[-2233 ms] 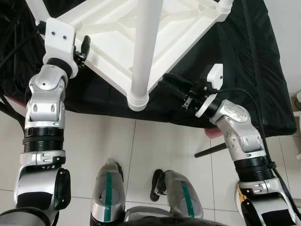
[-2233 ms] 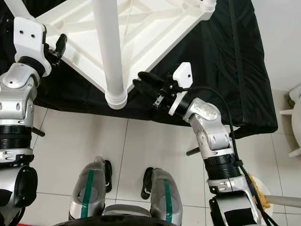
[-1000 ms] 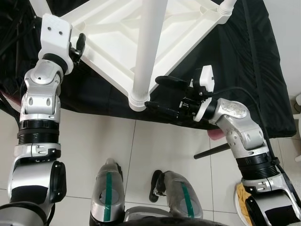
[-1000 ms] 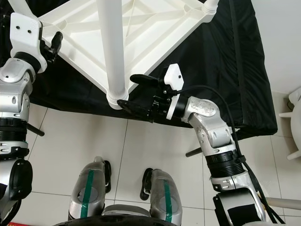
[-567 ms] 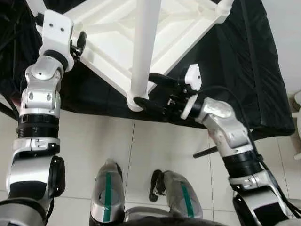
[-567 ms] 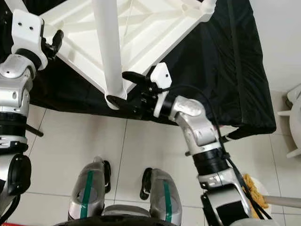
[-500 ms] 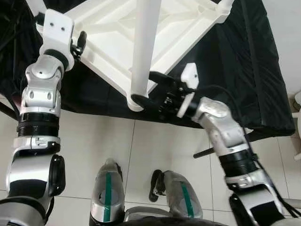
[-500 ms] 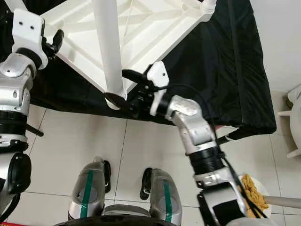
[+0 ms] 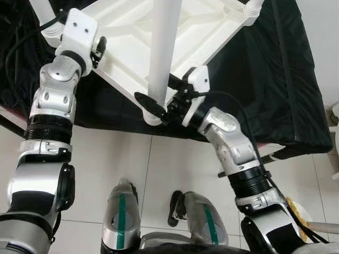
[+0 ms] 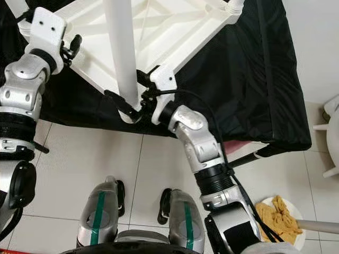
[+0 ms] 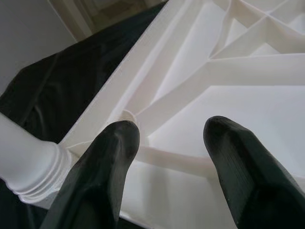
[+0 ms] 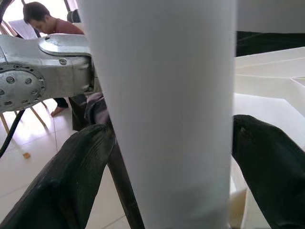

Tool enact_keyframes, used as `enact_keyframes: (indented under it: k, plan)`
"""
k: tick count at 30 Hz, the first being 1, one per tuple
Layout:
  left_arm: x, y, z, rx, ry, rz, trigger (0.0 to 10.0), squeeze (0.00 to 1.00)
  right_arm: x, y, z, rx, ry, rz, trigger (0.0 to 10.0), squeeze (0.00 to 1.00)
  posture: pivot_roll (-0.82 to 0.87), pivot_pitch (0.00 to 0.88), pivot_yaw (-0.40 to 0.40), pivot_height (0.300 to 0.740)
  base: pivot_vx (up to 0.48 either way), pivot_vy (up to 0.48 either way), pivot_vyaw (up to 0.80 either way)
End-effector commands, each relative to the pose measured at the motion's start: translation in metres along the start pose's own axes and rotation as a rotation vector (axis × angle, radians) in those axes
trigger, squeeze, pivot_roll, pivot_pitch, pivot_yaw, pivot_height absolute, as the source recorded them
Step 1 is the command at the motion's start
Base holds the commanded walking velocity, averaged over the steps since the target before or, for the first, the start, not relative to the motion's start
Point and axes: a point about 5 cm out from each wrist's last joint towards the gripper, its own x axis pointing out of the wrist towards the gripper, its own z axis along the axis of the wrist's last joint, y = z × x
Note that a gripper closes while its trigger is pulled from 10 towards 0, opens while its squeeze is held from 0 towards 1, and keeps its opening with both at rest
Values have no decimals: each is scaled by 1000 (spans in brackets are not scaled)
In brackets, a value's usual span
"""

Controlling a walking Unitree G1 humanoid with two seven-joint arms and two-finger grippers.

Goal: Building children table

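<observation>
A white leg stands between the right tool's two black fingers, which straddle it, seemingly touching. Beyond, a silver arm, a seated person, tiled floor.

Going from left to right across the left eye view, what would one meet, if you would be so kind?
Left gripper on the upturned table edge → white table leg → right gripper → black cloth.

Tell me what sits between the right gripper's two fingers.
The white table leg stands between the right gripper's two black fingers, one on each side; the right wrist view shows it best.
</observation>
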Motion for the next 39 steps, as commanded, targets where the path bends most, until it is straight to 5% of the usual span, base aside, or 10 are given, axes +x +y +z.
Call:
enact_keyframes:
  k: [1, 8, 21, 27, 32, 39]
  plan:
    - [7, 0, 4, 18, -1, 98, 10000, 0, 1, -4, 1, -17, -7, -27, 10000, 0, 97, 51, -59, 740, 0, 0, 0]
    - [19, -5, 9, 13, 14, 68, 10000, 0, 4, -4, 3, -19, -25, -56, 10000, 0, 85, 57, -51, 740, 0, 0, 0]
    - [19, -25, -39, 0, 307, -100, 10000, 0, 4, -11, 7, -12, -74, -252, 10000, 0, 65, 107, -20, 740, 0, 0, 0]
    - [18, -26, -41, 13, 322, -117, 10000, 0, 3, -16, 9, -14, -88, -303, 10000, 0, 66, 111, -19, 740, 0, 0, 0]
    - [16, -27, -45, 27, 337, -143, 10000, 0, -4, -39, 13, -50, -90, -506, 10000, 0, 60, 119, -14, 740, 0, 0, 0]
    - [15, -27, -46, 29, 333, -158, 10000, 0, -13, -52, 15, -70, -96, -619, 10000, 0, 59, 118, -11, 740, 0, 0, 0]
